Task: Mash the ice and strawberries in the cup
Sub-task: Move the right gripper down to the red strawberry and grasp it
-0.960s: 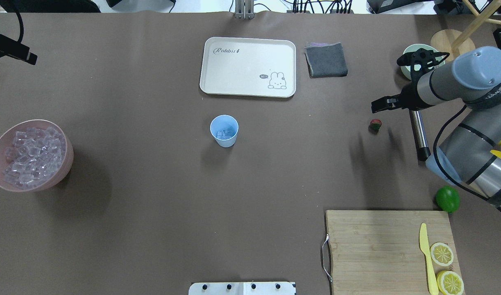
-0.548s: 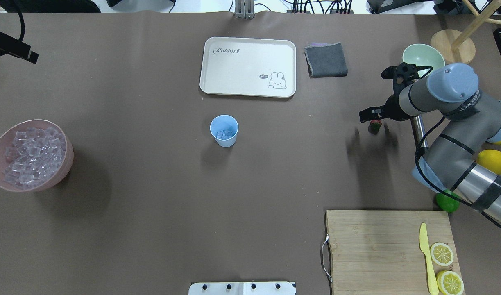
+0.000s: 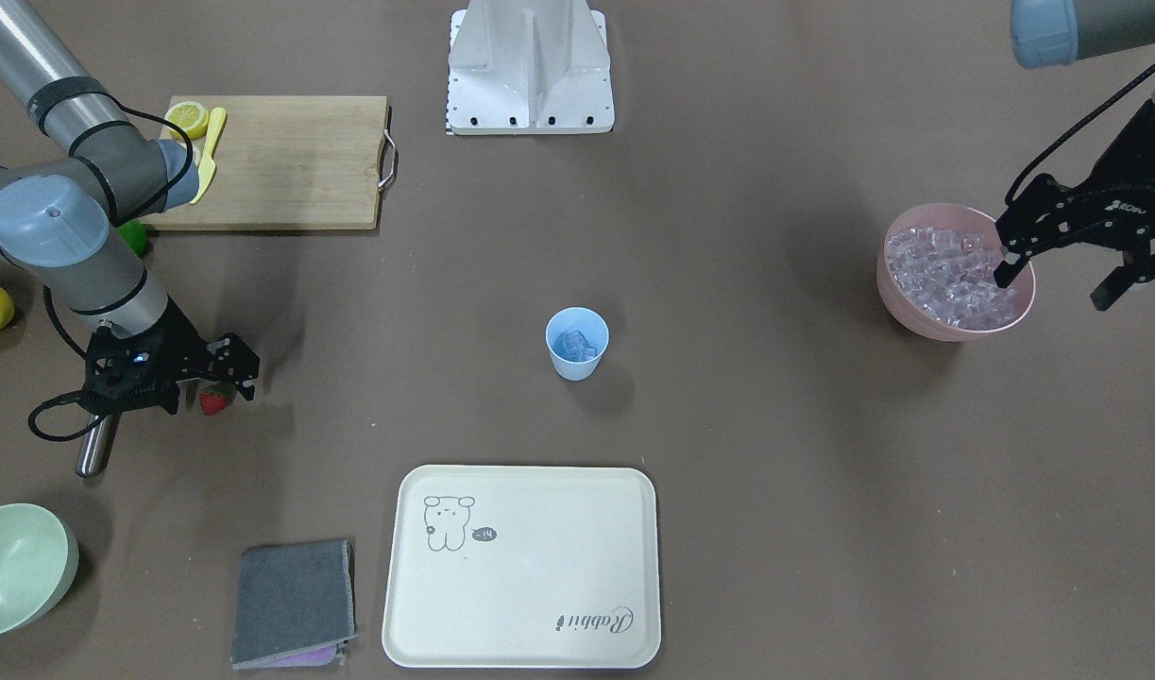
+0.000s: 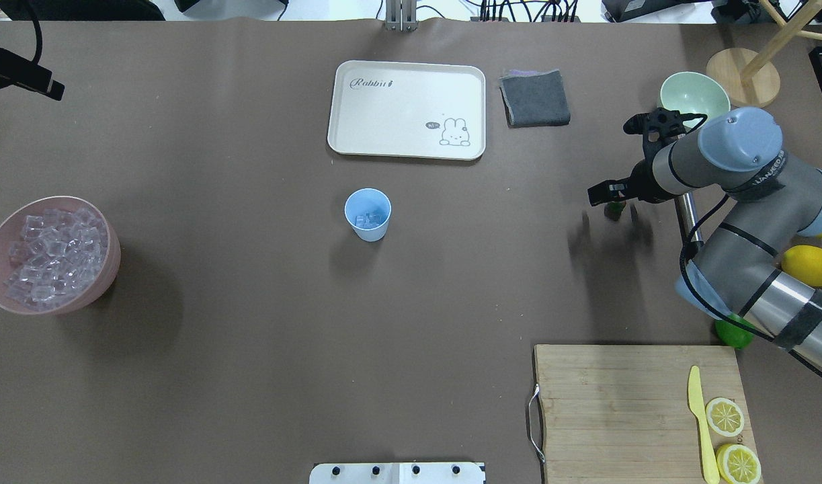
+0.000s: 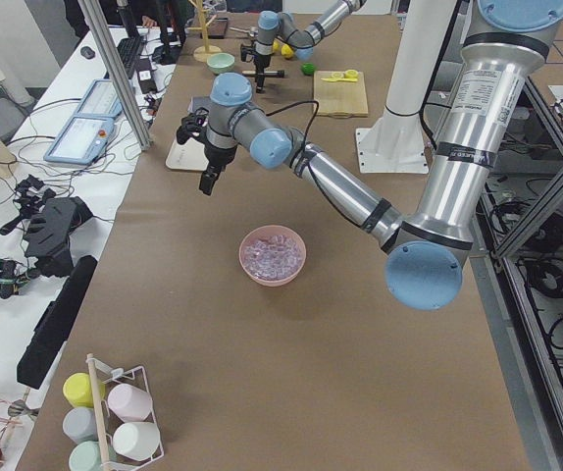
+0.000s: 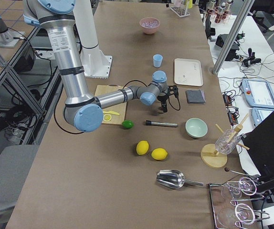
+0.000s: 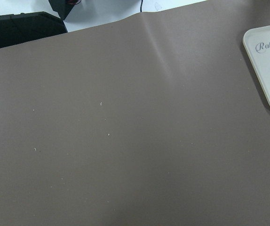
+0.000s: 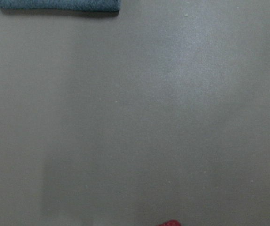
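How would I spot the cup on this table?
On the brown table, find the cream rabbit tray. Beside it stands the cup: small, light blue, with ice inside. It is far smaller than the pink bowl or green bowl.

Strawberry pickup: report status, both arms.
Right end effector open, straddling strawberry, not yet gripped. Left end effector open, empty, raised. Cup holds ice only. Metal muddler lies beside right end effector, not blocking.
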Controlling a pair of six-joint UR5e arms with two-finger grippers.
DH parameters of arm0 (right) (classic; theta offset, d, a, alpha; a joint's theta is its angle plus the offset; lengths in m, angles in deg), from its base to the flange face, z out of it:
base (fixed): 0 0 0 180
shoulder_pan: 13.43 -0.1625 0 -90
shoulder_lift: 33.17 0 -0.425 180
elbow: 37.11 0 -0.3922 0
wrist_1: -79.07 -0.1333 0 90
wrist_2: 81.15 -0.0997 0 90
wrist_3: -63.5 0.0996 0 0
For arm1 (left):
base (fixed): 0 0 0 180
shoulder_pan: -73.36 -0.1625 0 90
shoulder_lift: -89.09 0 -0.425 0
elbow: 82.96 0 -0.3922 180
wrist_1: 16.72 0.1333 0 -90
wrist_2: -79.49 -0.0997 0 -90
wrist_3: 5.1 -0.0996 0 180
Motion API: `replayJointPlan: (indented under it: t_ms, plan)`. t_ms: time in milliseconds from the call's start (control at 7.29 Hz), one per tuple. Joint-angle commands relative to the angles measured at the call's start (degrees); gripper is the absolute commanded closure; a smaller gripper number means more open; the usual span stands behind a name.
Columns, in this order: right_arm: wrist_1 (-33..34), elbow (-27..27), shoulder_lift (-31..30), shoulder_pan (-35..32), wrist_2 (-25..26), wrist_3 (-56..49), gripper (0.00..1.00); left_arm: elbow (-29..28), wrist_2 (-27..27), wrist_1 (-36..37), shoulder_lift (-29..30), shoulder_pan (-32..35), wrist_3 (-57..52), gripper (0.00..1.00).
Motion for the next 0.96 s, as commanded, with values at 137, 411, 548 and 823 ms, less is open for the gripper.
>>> replayJointPlan:
  t_ms: [137, 411, 548, 823]
  plan:
    - [0.03, 0.27, -0.39, 0.00, 0.00, -0.10, 0.88, -0.01, 0.00, 0.05, 0.03, 0.02, 0.00, 0.03]
    - [0.29, 0.27, -0.21, -0.09, 0.00, -0.63, 1.00, -0.01, 0.00, 0.05, 0.03, 0.02, 0.00, 0.04]
    - [0.47, 0.18, -0.04, -0.61, 0.00, -0.63, 1.00, -0.10, 0.00, 0.05, 0.12, 0.02, 0.00, 0.05]
    - [0.47, -0.26, 1.01, -4.46, -2.27, -0.80, 1.00, -0.02, 0.00, 0.05, 0.12, 0.02, 0.00, 0.05]
